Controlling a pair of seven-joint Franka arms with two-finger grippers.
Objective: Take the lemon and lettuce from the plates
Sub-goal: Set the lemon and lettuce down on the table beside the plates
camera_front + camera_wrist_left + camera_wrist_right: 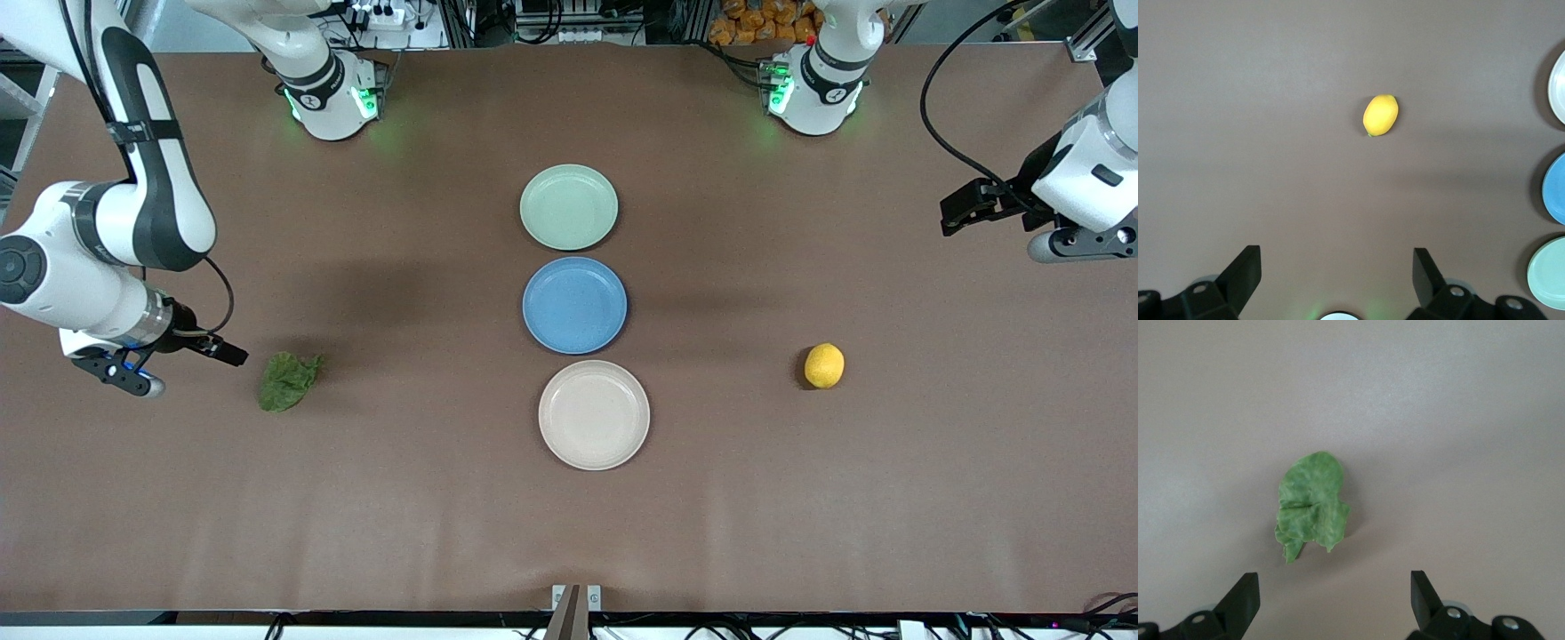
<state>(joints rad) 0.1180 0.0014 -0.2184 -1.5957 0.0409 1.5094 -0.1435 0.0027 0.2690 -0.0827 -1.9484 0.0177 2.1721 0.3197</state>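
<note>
— Plates first, from my end of the feed: the beige-cream plate (594, 414) lies nearest the front camera, then the blue plate (574, 304), then the mint green plate (569, 206), farthest of the three, all in one row down the middle of the brown table (569, 533). I see nothing on any of them.

— Where is the produce?

— Off the plates, both pieces. I see the lettuce (288, 380) lying flat on the bare table toward the right arm's end, well apart from the row, at about the depth of the gap between the beige-cream and blue plates. The lemon (824, 365) sits on the table toward the left arm's end, also well apart from the plates, at about the same depth.

— And your grippers?

— My right gripper (1335, 595) hangs over the table just beside the lettuce, fingers spread wide, nothing between them; its wrist view shows the leaf lying clear of both fingertips. My left gripper (1337, 270) is up over the left arm's end of the table, well apart from the lemon, fingers wide as well and empty. Its wrist view shows the lemon alone on the cloth, with the edges of the three plates at the side.
</note>
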